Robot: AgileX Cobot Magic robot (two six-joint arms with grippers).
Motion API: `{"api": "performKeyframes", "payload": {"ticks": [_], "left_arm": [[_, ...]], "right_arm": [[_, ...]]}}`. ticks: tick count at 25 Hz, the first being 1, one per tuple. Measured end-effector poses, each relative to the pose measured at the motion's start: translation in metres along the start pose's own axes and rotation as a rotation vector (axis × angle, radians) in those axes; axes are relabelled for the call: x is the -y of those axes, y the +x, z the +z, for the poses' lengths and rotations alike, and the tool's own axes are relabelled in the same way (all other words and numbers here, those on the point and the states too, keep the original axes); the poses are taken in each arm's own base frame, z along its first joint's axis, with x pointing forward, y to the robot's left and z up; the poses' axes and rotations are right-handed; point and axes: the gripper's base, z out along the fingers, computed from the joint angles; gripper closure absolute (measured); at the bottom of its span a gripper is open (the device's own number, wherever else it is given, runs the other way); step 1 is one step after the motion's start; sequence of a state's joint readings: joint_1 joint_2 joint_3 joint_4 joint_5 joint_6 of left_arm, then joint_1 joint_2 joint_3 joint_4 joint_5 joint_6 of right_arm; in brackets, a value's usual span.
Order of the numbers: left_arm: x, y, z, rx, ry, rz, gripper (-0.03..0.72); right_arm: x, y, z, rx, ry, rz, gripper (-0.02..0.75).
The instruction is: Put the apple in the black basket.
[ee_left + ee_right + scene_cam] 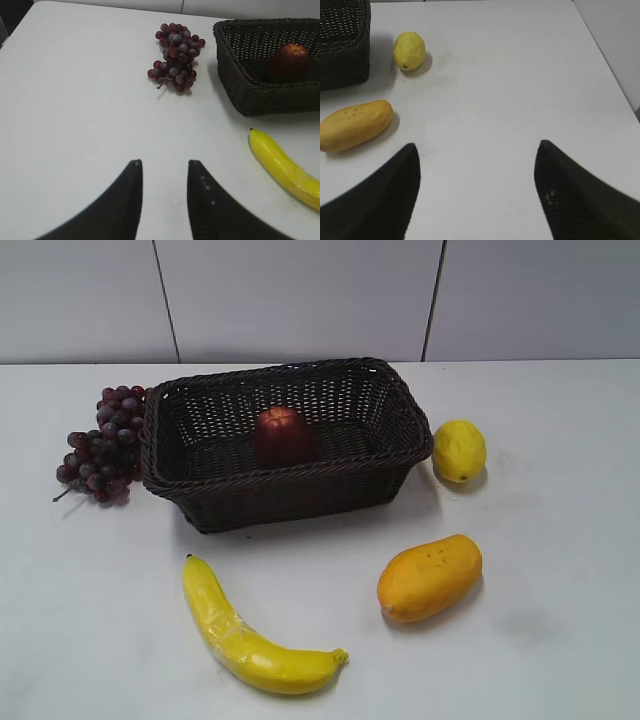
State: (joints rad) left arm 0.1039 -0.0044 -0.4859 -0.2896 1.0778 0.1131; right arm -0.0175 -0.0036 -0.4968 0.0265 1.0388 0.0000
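While the dark red, roundish apple [282,434] with a yellowish patch at its top sits inside the large rectangular dark brown-black woven wicker basket [290,492], neither arm shows in the exterior view. The apple rests on the basket floor, near the middle and slightly toward the 9 o'clock side, and nothing grips it. In the left wrist view it lies behind the basket's near wall.

At 9 o'clock from the basket, touching or just beside its rim, lies a bunch of dark red-purple grapes [102,444]. At 3 o'clock, just beside the basket's corner, stands a small yellow lemon [459,450]. An orange-yellow oval mango [429,577] lies toward 5 o'clock of the basket, well apart from it, and a curved yellow banana [250,639] lies toward 6 o'clock, its stem end pointing at the mango. All rest on the white table [560,540].

The left gripper [164,171] hovers over bare table with a narrow gap between its dark fingers, holding nothing. The right gripper [477,152] has its fingers spread wide, also empty, with the mango at its 9 o'clock and the lemon at about 11 o'clock.
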Motion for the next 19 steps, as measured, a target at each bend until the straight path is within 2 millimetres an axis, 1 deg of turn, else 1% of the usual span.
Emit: {"api": "performKeyframes", "payload": {"ticks": [7,19], "left_arm": [[0.0000,0.0000,0.0000,0.000,0.000,0.000,0.454],[0.0000,0.0000,0.0000,0.000,0.000,0.000,0.454]], "right_arm": [[0.0004,0.0000,-0.0002,-0.001,-0.075,-0.036,0.208],[0.0004,0.0000,-0.0002,-0.001,-0.077,-0.037,0.208]]}}
